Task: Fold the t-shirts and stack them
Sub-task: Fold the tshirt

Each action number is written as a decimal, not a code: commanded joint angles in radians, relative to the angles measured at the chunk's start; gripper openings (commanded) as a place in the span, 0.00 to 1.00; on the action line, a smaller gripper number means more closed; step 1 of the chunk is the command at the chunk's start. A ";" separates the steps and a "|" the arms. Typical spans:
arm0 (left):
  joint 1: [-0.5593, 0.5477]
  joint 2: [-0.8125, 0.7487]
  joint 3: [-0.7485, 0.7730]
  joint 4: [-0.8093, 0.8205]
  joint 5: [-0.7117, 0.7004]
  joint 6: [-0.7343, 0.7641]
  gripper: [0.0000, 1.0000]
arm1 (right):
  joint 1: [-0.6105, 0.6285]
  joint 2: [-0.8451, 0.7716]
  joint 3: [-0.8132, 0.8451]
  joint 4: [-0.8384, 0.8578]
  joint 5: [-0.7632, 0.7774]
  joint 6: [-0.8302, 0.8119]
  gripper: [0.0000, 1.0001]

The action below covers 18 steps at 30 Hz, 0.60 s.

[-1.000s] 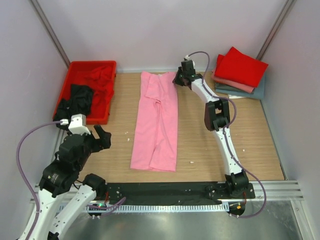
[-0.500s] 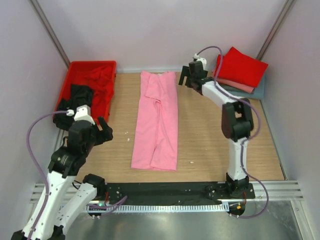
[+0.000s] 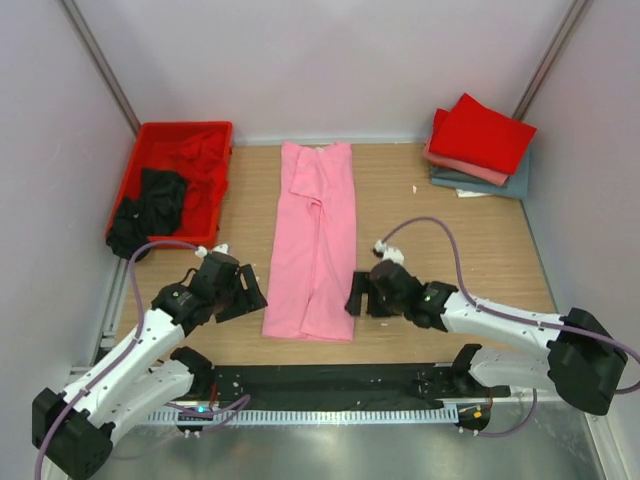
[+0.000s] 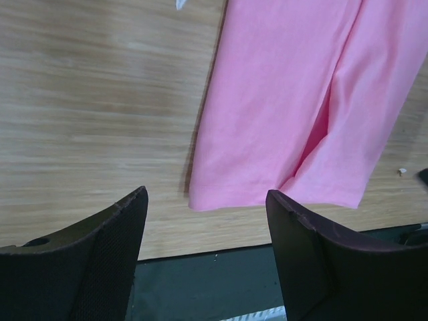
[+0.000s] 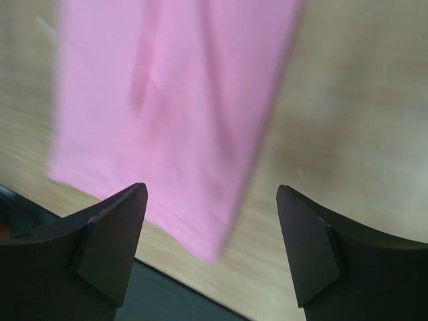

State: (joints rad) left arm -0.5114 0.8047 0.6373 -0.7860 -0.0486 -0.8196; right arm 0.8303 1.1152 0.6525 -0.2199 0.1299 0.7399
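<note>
Step in hand looks like the hem-to-collar fold on the pink t-shirt. To do it well, pinch both near corners at the same moment, catch every layer, lift level, carry the hem straight to the far end and keep the side edges lined up. The shirt lies flat mid-bench as a long strip with its hem toward the arms. The left gripper is open and empty, just beside the strip's left edge near the hem. The right gripper is also open and empty, just beside the right edge. The folded stack is at the far right, the red tray at the far left.
</note>
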 commanded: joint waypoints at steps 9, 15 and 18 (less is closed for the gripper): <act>-0.067 -0.016 -0.214 0.200 -0.031 -0.170 0.70 | 0.159 -0.078 -0.223 -0.006 -0.004 0.272 0.78; -0.068 -0.025 -0.263 0.229 -0.016 -0.179 0.67 | 0.220 0.005 -0.232 0.050 -0.009 0.329 0.71; -0.070 -0.029 -0.281 0.238 -0.017 -0.181 0.65 | 0.234 0.009 -0.251 0.070 -0.010 0.355 0.63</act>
State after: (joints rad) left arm -0.5758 0.7910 0.3672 -0.6064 -0.0593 -0.9855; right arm 1.0485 1.1137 0.4175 -0.1951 0.1070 1.0416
